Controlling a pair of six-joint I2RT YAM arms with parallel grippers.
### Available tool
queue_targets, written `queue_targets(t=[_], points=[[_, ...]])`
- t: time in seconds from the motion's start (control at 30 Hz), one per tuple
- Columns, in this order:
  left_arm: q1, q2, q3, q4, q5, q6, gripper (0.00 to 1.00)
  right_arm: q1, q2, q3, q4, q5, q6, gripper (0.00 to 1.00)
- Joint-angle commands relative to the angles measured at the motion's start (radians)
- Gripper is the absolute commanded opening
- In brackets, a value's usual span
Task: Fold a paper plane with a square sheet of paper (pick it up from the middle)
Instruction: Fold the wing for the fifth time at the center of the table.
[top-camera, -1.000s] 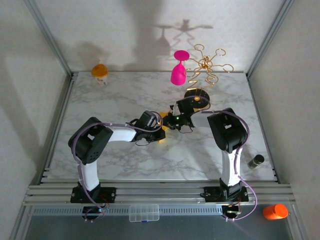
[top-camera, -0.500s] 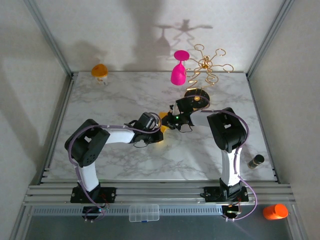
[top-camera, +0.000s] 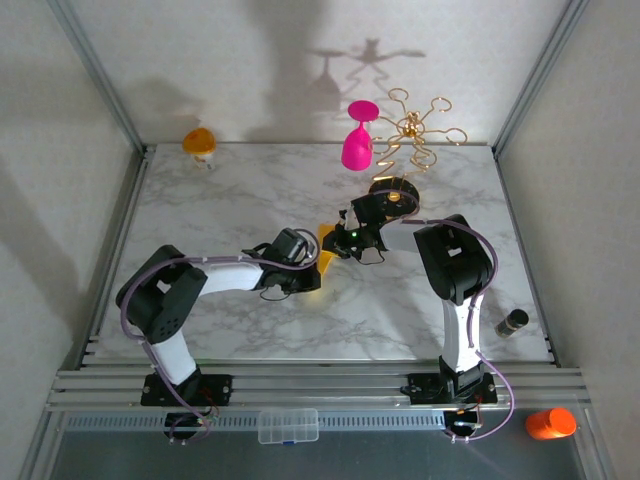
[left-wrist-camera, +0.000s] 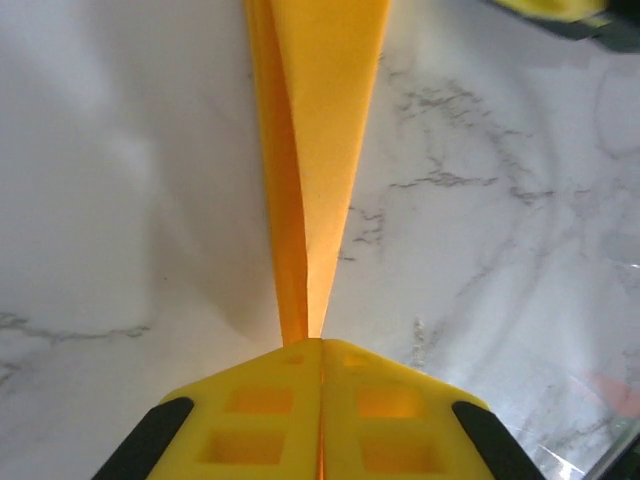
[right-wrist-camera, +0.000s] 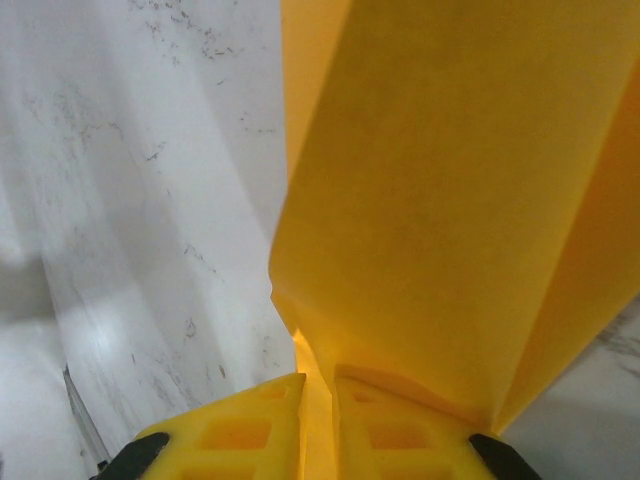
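Folding step: mid-fold, judged; folded paper (top-camera: 324, 240) already narrowed to a layered strip, not yet a finished dart.
Paper's place: mid tabletop (top-camera: 220, 200), held between both arms, near the gold rack (top-camera: 410, 130) and on its near side.
Left gripper (left-wrist-camera: 321, 345): jaws together, clamped on the paper's narrow end.
Right gripper (right-wrist-camera: 318, 378): jaws almost together, clamped on the wider layered end.
Next move, judged: calls for one grip held steady while the other turns or presses a flap along the crease; risk of a tear or slip if pulled apart.
Left wrist view: gives the slim taper, two layers meeting at the pinch, marble beneath.
Right wrist view: gives broad faces and a slanting crease at right.
Top view: gives both wrists meeting over the paper; lifted or resting, cannot tell.
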Motion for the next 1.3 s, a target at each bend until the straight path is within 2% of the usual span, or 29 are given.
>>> queue_targets(t=[0.0, 0.2, 0.37, 0.9, 1.1, 1.27], points=[[0.008, -0.076, 0.045, 0.024, -0.033, -0.005, 0.08, 0.022, 0.121, -0.043, -0.028, 0.197, -0.015, 0.16], [0.008, -0.014, 0.048, 0.157, -0.058, -0.084, 0.07, 0.024, 0.118, -0.031, -0.028, 0.196, 0.006, 0.16], [0.009, 0.044, 0.068, 0.173, -0.099, -0.098, 0.04, 0.023, 0.125, -0.031, -0.033, 0.196, 0.010, 0.16], [0.014, 0.126, 0.064, 0.117, -0.165, -0.121, 0.00, 0.025, 0.101, -0.008, -0.051, 0.187, 0.015, 0.17], [0.014, 0.131, 0.046, 0.060, -0.202, -0.105, 0.00, 0.023, 0.030, 0.083, -0.105, 0.191, -0.023, 0.22], [0.015, 0.125, 0.033, 0.048, -0.211, -0.094, 0.00, 0.023, -0.051, 0.103, -0.134, 0.242, -0.051, 0.23]])
